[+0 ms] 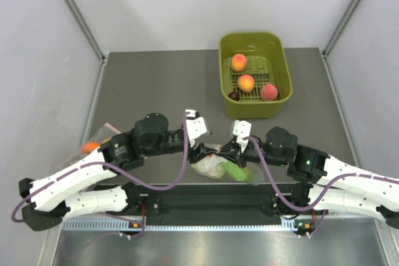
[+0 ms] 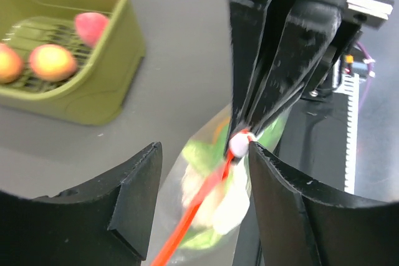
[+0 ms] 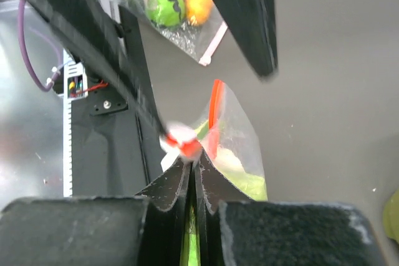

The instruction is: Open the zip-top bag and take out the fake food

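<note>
The zip-top bag [image 1: 212, 165] hangs just above the table's near edge, between both arms. Its orange-red zip strip [image 2: 194, 215] runs diagonally across the left wrist view. My right gripper [image 3: 196, 161] is shut on the bag's top edge, right by the white and red slider [image 3: 182, 141]. My left gripper [image 2: 206, 175] stands open, its fingers on either side of the bag and strip, the right finger close to the slider [image 2: 238, 144]. The fake food [image 2: 215, 207] shows through the plastic as a white piece and green pieces [image 1: 239, 173].
An olive-green basket [image 1: 278, 95] at the back right holds three peaches and a small dark fruit. A second clear bag [image 1: 100, 136] with toy produce lies at the left table edge; in the right wrist view this second bag [image 3: 177, 5] shows behind my left fingers.
</note>
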You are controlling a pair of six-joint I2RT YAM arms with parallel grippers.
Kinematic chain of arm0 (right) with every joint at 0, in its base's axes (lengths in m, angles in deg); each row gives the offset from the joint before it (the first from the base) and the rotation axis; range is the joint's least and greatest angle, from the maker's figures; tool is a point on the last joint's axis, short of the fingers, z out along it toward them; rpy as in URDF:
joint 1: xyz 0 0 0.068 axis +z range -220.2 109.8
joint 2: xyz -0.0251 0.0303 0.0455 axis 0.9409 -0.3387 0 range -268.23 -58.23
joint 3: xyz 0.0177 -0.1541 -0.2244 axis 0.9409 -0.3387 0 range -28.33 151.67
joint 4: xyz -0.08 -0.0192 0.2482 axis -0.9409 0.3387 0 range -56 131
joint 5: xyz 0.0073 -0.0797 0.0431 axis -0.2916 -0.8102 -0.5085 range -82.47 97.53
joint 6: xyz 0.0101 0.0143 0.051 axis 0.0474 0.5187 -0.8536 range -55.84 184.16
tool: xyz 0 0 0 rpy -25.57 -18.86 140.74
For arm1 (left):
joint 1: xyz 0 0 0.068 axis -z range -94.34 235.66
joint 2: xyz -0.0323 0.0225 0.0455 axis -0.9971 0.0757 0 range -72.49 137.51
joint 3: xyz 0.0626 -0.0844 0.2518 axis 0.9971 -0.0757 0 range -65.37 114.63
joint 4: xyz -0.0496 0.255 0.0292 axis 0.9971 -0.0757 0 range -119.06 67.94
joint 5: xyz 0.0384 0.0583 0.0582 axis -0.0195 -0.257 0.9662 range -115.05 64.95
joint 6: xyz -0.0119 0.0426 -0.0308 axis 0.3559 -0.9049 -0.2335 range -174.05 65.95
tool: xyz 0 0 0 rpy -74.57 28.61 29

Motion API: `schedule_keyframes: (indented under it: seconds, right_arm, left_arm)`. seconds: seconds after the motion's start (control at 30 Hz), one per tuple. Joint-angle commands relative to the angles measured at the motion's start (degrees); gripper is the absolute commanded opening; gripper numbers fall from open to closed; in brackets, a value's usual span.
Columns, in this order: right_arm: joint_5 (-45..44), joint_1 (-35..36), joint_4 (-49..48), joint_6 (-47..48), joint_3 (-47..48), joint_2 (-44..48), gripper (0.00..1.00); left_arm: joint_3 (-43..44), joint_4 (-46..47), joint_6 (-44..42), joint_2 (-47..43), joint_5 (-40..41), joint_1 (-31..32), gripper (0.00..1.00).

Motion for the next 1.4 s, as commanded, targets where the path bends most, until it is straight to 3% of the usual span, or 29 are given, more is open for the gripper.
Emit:
schedule_keyframes:
  seconds: [0.0,0.43,0.9,1.37]
  right_arm:
    - [3.0,0.4,-1.8,-0.3,0.6,1.2,0.0]
    - [1.2,-0.4,0.8,-4.0,2.3,-0.7,0.0]
    - [-0.5,-1.9,2.2,-11.4,6.7,-2.3,0.0]
    - [1.4,-2.6,1.3,-12.1,6.8,-2.7,0.0]
  left_arm:
    - [3.0,4.9,-1.5,3.6,-4.1,0.1,0.62]
    - [0.1,6.7,-1.1,-2.0,-4.0,0.2,0.62]
    - [-2.5,5.6,-3.1,0.2,-3.6,0.2,0.59]
    - [-2.5,5.1,-3.4,0.4,-3.6,0.2,0.53]
